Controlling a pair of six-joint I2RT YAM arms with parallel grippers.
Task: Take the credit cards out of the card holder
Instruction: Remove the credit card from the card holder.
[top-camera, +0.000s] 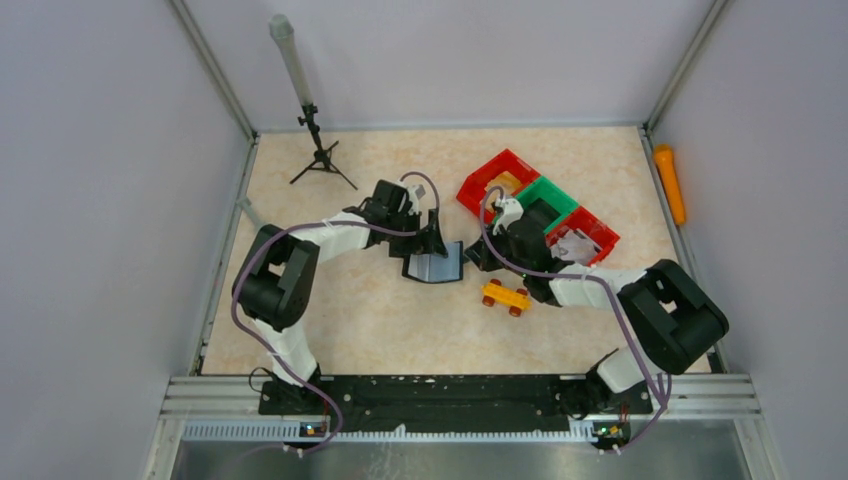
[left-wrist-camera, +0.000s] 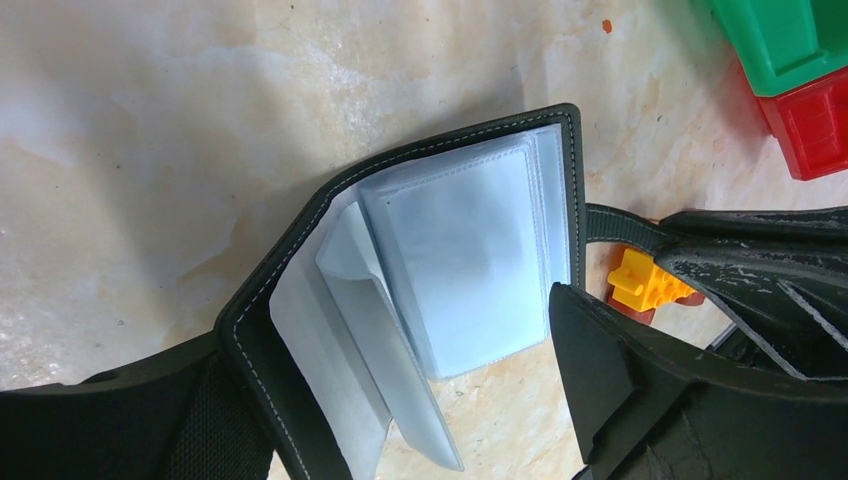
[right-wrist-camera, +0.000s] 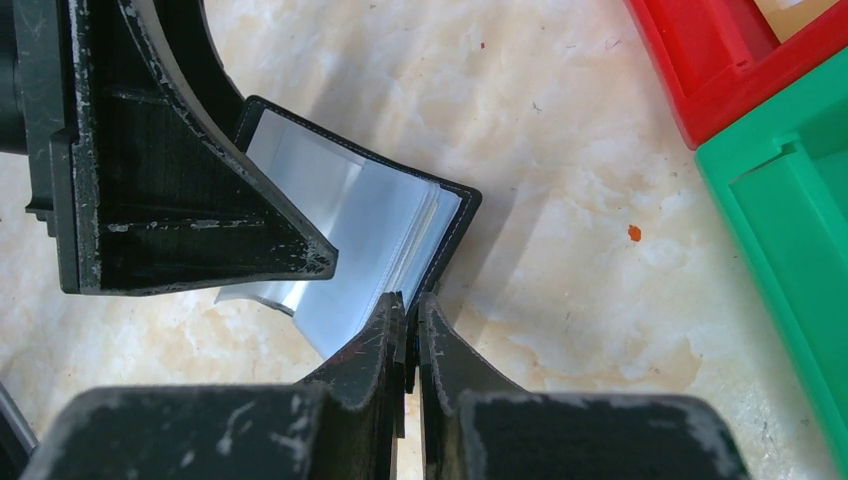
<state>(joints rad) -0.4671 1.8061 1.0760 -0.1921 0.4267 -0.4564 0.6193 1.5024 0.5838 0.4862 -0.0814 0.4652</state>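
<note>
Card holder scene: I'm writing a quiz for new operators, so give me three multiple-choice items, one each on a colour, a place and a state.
1. The middle bin of the three is: A blue; B green; C yellow.
2. The toy car lies: A on the table, nearer the arm bases than the card holder; B in the middle bin; C on top of the card holder.
3. The card holder is: A snapped shut; B rolled up; C open, with clear sleeves showing.

Answers: B, it sits green between two red bins. A, the top view shows it on bare table. C, both wrist views show the sleeves fanned open.
</note>
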